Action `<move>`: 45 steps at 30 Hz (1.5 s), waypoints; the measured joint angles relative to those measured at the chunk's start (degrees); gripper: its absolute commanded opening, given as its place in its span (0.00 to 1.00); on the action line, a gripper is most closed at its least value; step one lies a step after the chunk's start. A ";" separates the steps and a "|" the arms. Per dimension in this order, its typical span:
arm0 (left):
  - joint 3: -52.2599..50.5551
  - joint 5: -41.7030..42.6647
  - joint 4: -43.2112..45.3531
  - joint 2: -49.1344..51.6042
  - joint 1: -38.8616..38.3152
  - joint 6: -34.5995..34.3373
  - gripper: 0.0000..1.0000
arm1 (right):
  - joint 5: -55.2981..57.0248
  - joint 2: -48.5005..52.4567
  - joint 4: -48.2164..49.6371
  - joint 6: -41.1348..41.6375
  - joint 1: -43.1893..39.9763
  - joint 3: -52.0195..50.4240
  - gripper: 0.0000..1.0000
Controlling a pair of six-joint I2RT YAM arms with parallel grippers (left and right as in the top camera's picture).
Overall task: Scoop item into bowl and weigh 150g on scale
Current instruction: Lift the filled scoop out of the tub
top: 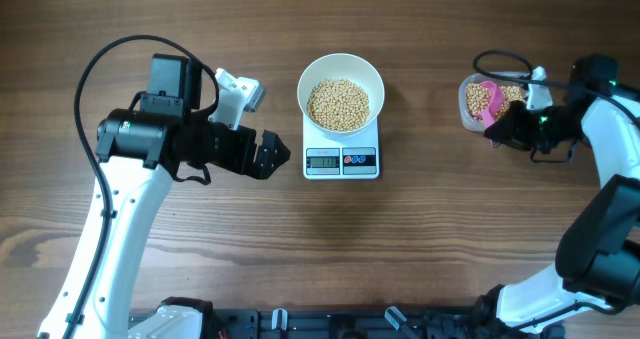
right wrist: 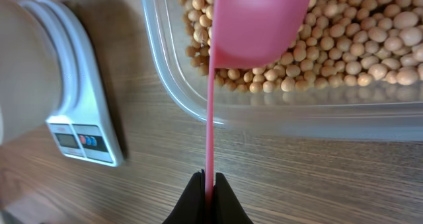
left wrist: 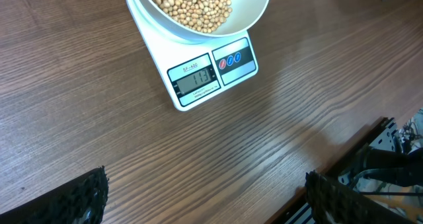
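**Q.** Why does the bowl (top: 308, 79) stand on the scale (top: 341, 162) and not on the tabletop (top: 200, 249)?

**A.** Placed there, each added portion registers at once. The bowl sits centred on the platform and hides most of it, so only the front edge with the display and buttons shows. The beans (top: 338, 104) in the bowl form a shallow heap covering its bottom. The display reads about 113, but the target is not shown, so how near the load is to the target cannot be stated.

**Q.** And the right arm?

**A.** The right gripper (right wrist: 209, 184) has its fingers pressed together on the thin handle of the pink scoop (right wrist: 261, 19). They grip at the handle's far end, so the scoop head reaches out ahead of them. The head hangs over the clear tub (right wrist: 310, 115), inside its near wall and above the supply of beans. Only the underside of the head faces the wrist camera, so whether it carries a load cannot be told. The tub lies well apart from the scale, on the robot's right.

**Q.** Why is the left gripper (top: 268, 156) empty?

**A.** Its fingers (left wrist: 86, 197) stand wide apart and hold nothing. They are near the scale's left edge and aimed toward it. Its wrist camera looks straight at the display, which is a likely reason for the pose.
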 measured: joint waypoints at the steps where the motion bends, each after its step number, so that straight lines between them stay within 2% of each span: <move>1: 0.00 0.00 0.00 0.00 0.00 0.00 1.00 | -0.66 0.00 0.07 0.04 -0.35 0.00 0.04; 23: 0.00 -0.02 0.00 0.00 0.00 0.00 1.00 | -11.85 0.02 -2.86 0.00 -7.72 -0.11 0.04; 45: 0.00 0.00 0.00 0.00 0.00 0.00 1.00 | -14.23 0.00 -5.27 -1.31 -8.04 -0.11 0.04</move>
